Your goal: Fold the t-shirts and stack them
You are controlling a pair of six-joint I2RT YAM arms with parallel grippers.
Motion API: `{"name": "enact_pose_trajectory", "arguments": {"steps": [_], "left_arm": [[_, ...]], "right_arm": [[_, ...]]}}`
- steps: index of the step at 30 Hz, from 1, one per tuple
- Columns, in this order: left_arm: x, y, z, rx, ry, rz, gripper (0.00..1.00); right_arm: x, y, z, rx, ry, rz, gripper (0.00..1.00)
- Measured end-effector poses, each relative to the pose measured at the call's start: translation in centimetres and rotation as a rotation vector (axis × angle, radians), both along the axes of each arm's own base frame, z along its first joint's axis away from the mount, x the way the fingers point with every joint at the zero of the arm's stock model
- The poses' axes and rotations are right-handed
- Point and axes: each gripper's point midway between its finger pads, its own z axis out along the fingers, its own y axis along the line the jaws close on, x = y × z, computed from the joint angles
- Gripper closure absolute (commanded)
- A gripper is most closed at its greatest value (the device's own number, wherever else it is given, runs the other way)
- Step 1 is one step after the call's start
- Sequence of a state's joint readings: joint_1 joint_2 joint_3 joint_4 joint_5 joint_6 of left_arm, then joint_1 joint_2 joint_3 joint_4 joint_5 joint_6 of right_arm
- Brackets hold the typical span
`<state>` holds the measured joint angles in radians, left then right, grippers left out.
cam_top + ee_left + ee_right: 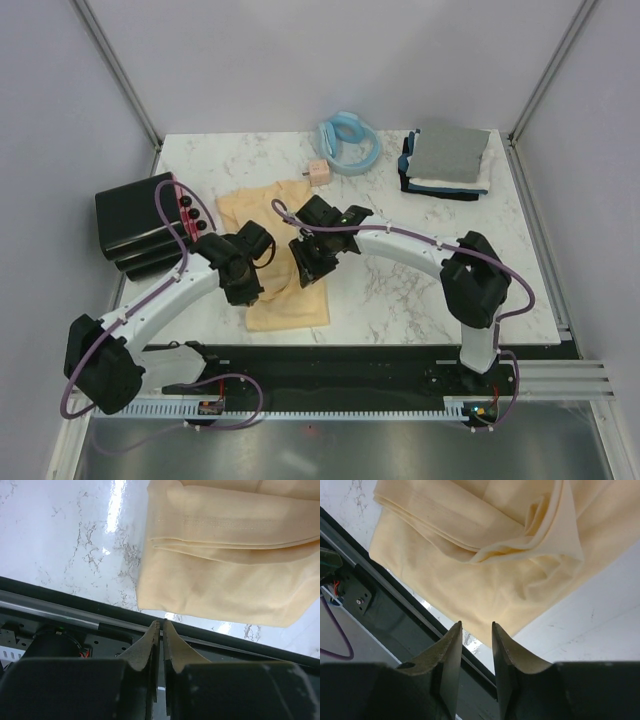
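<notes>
Wrist views, yellow t-shirt [225, 580] just beyond left jaws, nearly shut, right jaws, parted, both empty

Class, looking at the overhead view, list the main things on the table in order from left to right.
black box → yellow t-shirt → blue ring → stack of folded t-shirts

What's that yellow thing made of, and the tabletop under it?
The yellow t-shirt looks like soft matte cloth, probably cotton: soft folds, a stitched hem. The table looks like glossy marble or marble-print laminate: grey veins, bright glare.
</notes>
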<state>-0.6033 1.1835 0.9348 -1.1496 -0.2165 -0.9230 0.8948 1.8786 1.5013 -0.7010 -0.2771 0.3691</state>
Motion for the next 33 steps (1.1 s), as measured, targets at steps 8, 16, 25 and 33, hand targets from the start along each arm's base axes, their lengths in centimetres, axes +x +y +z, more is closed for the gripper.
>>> {"name": "enact_pose_trajectory", "arguments": {"steps": [8,16,25,33], "left_arm": [[-1.5,0.3,-3.1,0.013,0.077,-0.004,0.9],[-2.4,0.6,-4.3,0.003,0.086,-0.006,0.93],[-1.7,-0.2,-4.6,-0.033,0.066,-0.009,0.94],[-0.7,-1.1,-5.9,-0.018,0.099,-0.009,0.98]], "right_arm": [[-0.3,1.2,-1.3,0.029,0.037,0.032,0.58],[-0.4,2.9,-1.8,0.057,0.078,0.047,0.59],[-0.7,4.7,-1.6,0.113,0.111,0.056,0.61],[-0.8,4.9,-4.7,0.07,0.166,0.052,0.62]]}}
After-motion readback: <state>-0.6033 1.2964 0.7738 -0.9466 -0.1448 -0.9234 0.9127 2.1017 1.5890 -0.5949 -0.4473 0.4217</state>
